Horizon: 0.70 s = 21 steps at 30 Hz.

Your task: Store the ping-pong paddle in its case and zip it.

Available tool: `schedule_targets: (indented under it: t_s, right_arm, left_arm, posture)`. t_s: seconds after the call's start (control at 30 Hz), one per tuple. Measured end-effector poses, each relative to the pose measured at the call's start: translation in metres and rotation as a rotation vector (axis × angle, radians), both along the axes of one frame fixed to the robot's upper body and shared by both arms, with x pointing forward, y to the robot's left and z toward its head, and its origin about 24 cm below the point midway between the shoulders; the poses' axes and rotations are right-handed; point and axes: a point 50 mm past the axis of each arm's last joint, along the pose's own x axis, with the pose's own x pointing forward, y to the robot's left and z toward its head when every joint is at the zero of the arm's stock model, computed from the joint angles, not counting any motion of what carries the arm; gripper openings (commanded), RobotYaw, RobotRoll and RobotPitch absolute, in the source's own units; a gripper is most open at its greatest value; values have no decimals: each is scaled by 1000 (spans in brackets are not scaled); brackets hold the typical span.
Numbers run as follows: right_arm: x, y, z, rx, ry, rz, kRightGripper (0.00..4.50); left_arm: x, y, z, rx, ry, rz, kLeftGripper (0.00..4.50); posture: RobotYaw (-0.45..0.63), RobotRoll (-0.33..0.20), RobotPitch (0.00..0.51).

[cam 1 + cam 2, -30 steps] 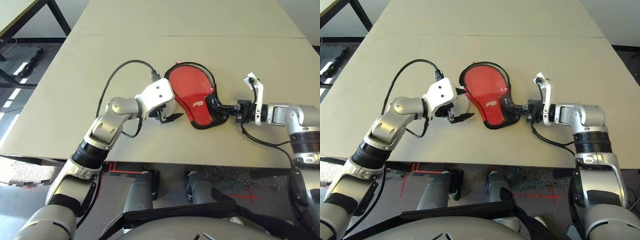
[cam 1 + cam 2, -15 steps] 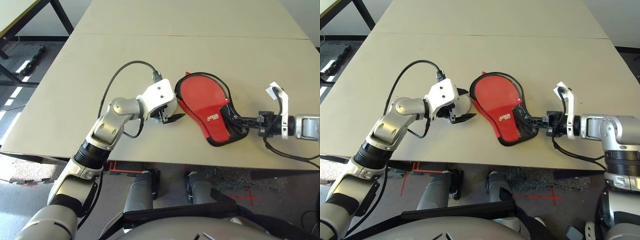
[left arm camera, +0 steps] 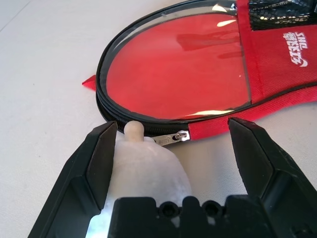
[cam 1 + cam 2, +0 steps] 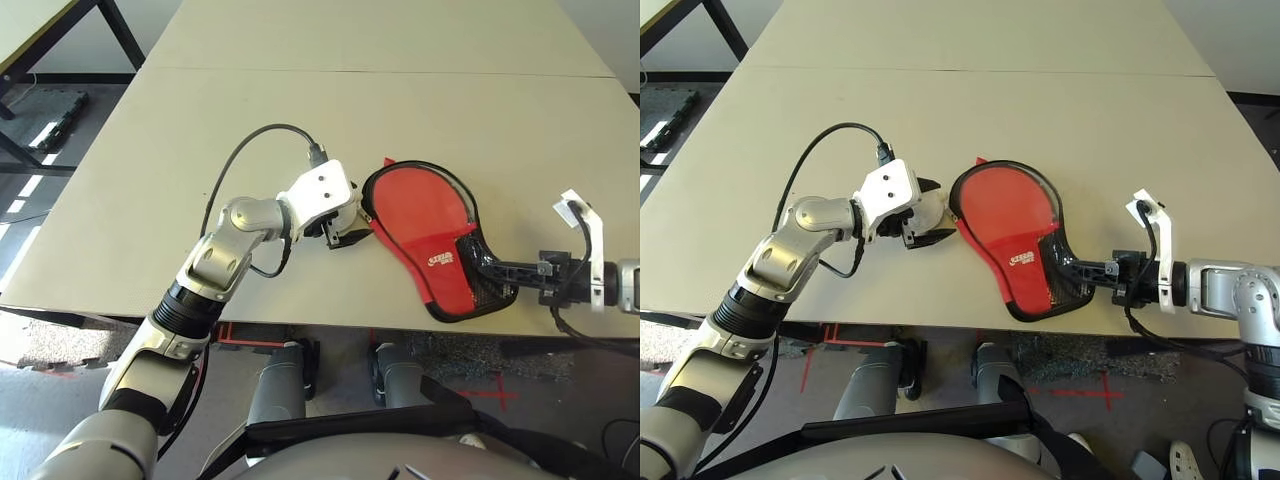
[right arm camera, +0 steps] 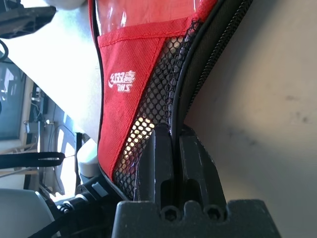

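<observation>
The right gripper (image 4: 1102, 270) is pinching the mesh handle end of the red case (image 4: 432, 235), whose long axis is running from there toward the left gripper (image 3: 171, 148), which is waiting spread wide just beside the zipper pull (image 3: 171, 138) on the round end.

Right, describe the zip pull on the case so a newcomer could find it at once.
Start at the beige table and find the red paddle-shaped fabric case with black trim near its front edge. Follow the black zip round the wide end towards the open left claw. There lies the small silver metal zip pull, beside a red tab; it is the one shiny metal piece on the case.
</observation>
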Motion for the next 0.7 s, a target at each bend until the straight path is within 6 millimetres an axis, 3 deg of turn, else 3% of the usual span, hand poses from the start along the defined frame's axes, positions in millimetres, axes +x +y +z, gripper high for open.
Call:
schedule_targets:
  t_s: [0.07,0.17,0.5,0.53,0.7]
  right_arm:
    - [-1,1,-1,-3,3,1,38]
    - [1,1,1,-4,-9,2,761]
    - [8,-33,47,-146,-202,106,4276]
    - [10,-37,49,-167,-230,121,4465]
    - [37,-46,57,-271,-406,170,4465]
  left_arm:
    - [0,0,0,0,0,0,4500]
    - [0,0,0,0,0,0,4500]
    - [0,0,-1,0,1,0,4500]
    - [0,0,-1,0,1,0,4500]
    - [0,1,-1,1,4,1,4500]
  posture:
    - [-79,0,196]
    - [-80,0,196]
    - [-83,0,194]
    - [-82,0,194]
    - [-80,0,193]
